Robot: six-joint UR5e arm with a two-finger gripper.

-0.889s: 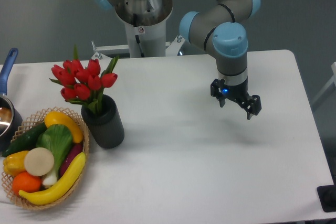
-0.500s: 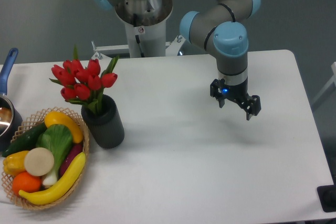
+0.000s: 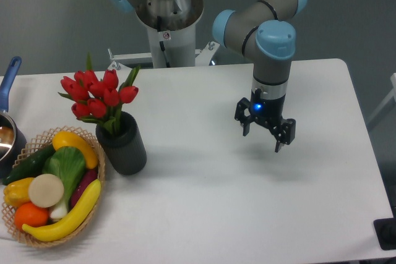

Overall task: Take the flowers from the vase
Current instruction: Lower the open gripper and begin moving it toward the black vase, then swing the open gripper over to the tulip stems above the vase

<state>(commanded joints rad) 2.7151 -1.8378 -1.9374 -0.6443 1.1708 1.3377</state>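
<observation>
The flowers [image 3: 99,94], a bunch of red tulip buds with green leaves, stand in the vase [image 3: 122,145], a dark ribbed cylinder at the left of the white table. My gripper [image 3: 262,133] hangs above the table right of centre, far to the right of the vase. Its fingers are spread apart and hold nothing.
A wicker basket [image 3: 93,212] of vegetables and fruit sits at the front left, touching the vase. A pot with a blue handle [image 3: 8,78] is at the far left edge. The robot base [image 3: 167,29] stands behind the table.
The gripper has moved a little left and down toward the table's middle. The flowers and vase have not moved.
</observation>
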